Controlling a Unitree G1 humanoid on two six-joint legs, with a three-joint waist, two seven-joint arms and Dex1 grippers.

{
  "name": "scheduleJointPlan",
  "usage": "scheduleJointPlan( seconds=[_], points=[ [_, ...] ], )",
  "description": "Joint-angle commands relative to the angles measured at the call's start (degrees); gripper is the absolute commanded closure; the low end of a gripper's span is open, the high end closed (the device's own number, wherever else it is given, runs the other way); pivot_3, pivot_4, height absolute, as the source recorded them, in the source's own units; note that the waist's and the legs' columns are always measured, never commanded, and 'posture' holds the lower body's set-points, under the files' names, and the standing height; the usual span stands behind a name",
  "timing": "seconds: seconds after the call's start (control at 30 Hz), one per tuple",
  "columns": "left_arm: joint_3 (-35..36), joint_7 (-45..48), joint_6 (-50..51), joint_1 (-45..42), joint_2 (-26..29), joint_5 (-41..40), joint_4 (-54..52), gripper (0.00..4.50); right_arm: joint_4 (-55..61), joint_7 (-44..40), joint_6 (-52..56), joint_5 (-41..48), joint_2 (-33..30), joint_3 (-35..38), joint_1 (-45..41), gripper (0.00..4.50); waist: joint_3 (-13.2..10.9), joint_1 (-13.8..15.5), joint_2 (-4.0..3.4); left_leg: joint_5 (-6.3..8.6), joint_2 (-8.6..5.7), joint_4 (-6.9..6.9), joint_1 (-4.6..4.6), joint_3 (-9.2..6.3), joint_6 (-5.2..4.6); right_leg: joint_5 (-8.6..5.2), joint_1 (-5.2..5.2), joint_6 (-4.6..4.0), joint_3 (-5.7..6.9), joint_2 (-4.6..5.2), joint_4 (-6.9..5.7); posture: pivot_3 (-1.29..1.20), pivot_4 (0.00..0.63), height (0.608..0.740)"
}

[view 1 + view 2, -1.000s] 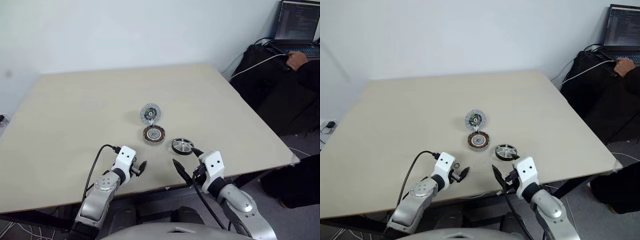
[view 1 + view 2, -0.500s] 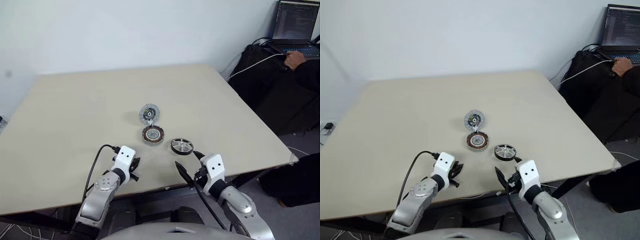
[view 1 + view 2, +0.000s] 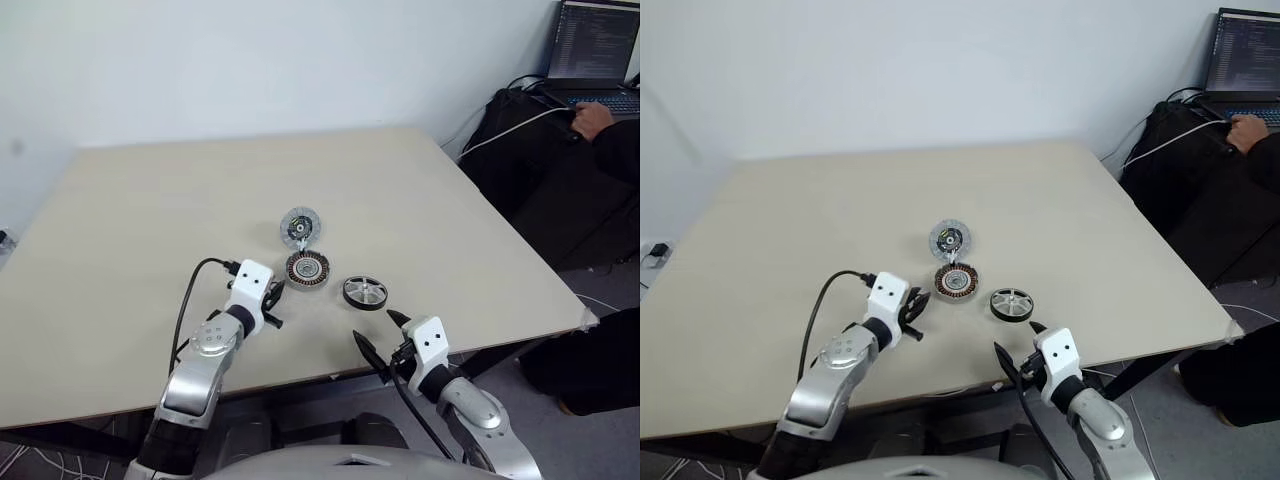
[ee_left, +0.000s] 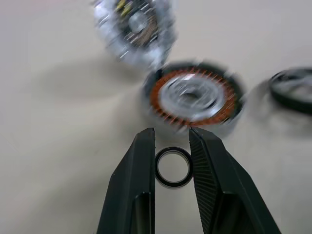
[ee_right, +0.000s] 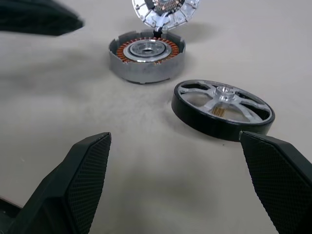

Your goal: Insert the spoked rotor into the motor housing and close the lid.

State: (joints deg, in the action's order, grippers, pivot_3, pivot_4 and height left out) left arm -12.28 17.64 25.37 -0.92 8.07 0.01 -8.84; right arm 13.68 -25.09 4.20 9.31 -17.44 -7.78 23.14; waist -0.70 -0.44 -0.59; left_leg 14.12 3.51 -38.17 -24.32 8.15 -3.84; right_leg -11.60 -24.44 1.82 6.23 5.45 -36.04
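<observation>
Because the left pincer (image 4: 171,146) pinches a small thin black ring (image 4: 172,167) just short of the round copper-wound motor housing (image 4: 193,100), a loose hold could drop it. The black-rimmed, silver-spoked rotor (image 5: 223,109) lies flat on the beige surface (image 3: 150,230) ahead of the spread, empty right pincer (image 5: 183,175), which could knock it aside.

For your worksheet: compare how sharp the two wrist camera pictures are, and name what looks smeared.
Left wrist view: the motor housing, the lid and the spoked rotor are smeared, while the left gripper and the small black ring between its fingers stay crisp. Right wrist view: all three parts are sharp.
</observation>
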Motion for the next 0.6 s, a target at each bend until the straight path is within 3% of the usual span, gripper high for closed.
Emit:
scheduleJointPlan(
  seconds=[0.03, 0.6],
  points=[
    [-1.1, 0.1, -2.0, -4.0, -1.7, -0.1, 2.7, 3.81, 0.1, -0.3, -2.4, 0.2, 0.3, 1.0, -0.9, 0.00, 0.0, 0.0, 0.01, 0.00, 0.00, -0.01, 0.00, 0.00, 0.00, 0.00, 0.01, 0.00, 0.00, 0.00, 0.00, 0.00, 0.000, 0.740],
    [-1.2, -4.9, -8.8, -19.5, -9.7, 2.5, 27.4, 3.81, 4.5, 1.6, -0.5, -0.5, 1.7, -0.2, -0.3, 0.00, -0.1, 0.0, 0.16, -0.01, -0.01, -0.23, 0.00, -0.07, -0.05, 0.05, 0.13, 0.08, 0.01, -0.05, -0.03, 0.00, 0.000, 0.740]
  ],
)
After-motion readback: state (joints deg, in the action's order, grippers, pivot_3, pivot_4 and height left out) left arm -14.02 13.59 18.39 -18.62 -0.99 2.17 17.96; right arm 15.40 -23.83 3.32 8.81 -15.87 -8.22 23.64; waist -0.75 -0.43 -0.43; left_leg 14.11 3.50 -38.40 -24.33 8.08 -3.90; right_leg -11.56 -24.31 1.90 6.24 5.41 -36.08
